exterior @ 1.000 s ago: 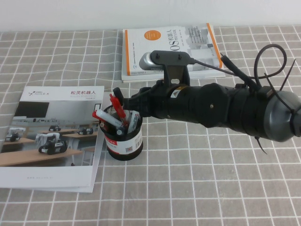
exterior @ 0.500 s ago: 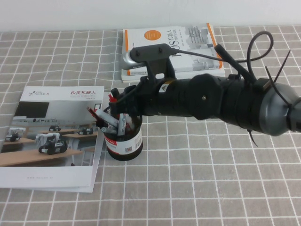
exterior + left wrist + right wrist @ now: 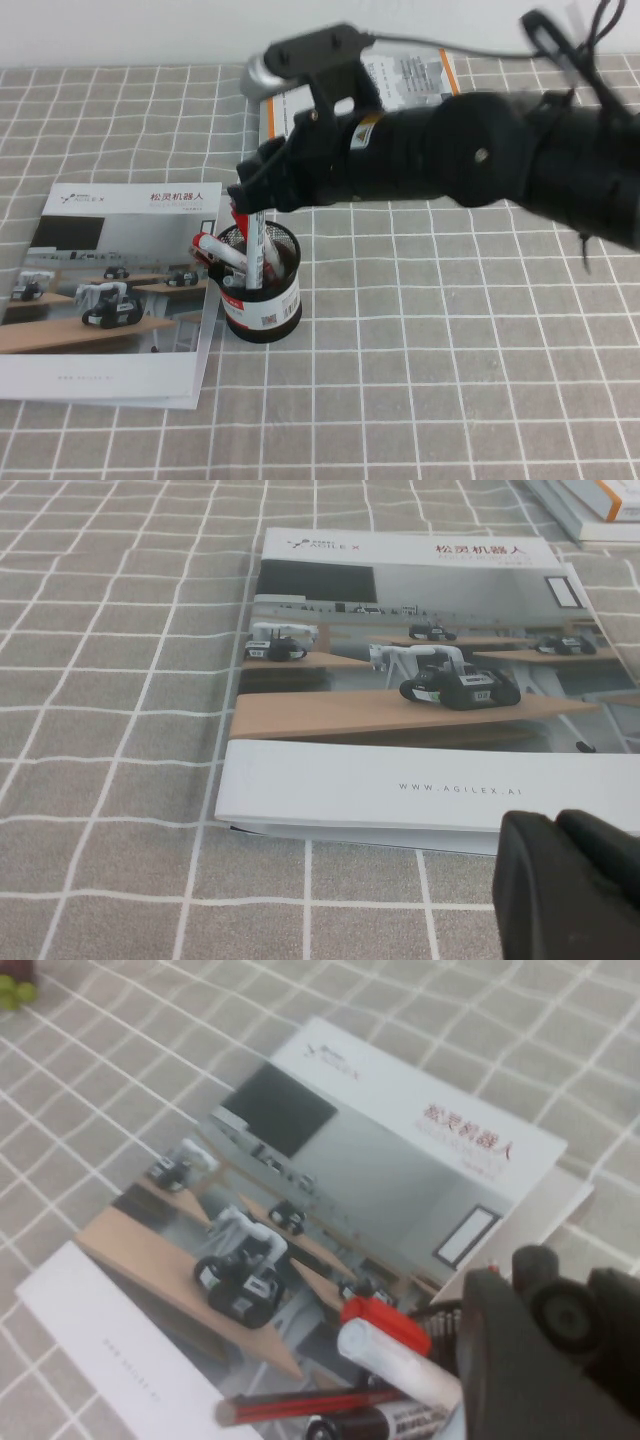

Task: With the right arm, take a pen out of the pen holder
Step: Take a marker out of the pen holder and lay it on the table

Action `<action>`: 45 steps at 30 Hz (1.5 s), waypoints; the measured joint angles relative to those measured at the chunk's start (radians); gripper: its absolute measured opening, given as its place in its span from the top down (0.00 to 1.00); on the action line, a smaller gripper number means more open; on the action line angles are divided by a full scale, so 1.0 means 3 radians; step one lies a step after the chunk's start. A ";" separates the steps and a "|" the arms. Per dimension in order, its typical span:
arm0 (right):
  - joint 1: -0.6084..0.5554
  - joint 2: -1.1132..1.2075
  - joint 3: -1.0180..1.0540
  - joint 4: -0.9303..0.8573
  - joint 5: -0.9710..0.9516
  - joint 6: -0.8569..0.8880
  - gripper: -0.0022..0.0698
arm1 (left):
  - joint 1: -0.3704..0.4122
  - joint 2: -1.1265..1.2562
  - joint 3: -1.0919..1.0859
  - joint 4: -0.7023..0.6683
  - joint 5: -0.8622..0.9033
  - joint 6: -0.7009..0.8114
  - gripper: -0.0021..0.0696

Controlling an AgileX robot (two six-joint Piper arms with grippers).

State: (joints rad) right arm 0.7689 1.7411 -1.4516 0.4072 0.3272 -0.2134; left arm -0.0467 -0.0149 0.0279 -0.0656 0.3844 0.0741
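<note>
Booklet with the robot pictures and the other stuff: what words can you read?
"松灵机器人": title on the white glossy booklet.
"AGILEX": logo on its cover.
"WWW.AGILEX.AI": the cover's white band.
Orange-and-white book and the label on the black mesh pen holder: too blurred to read.

- A desk set-up in an office or robotics lab, laid with a grey checked cloth [image 3: 450, 380].
- A robot maker's brochure [image 3: 120, 290] shows small tracked robots on tables in a classroom-like room.
- A book [image 3: 420, 78] lies at the back.
- A black mesh pen holder [image 3: 265, 310] holds markers and a pen [image 3: 258, 250].
</note>
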 joint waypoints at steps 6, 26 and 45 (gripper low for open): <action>-0.0066 -0.0195 -0.0147 -0.0264 0.0439 0.0114 0.82 | 0.0000 0.0000 0.0000 0.0000 0.0000 0.0000 0.98; -0.1026 -0.0173 -0.0618 -0.1517 0.2469 0.1473 0.82 | 0.0000 0.0000 0.0000 0.0000 0.0000 0.0000 0.98; -0.1374 0.0806 -0.0692 -0.1534 0.2380 0.1437 0.82 | 0.0000 0.0000 0.0000 0.0000 0.0000 0.0000 0.98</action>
State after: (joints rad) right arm 0.3568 1.9827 -1.6592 -0.0529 1.0412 0.2178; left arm -0.0467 -0.0149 0.0279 -0.0656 0.3844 0.0741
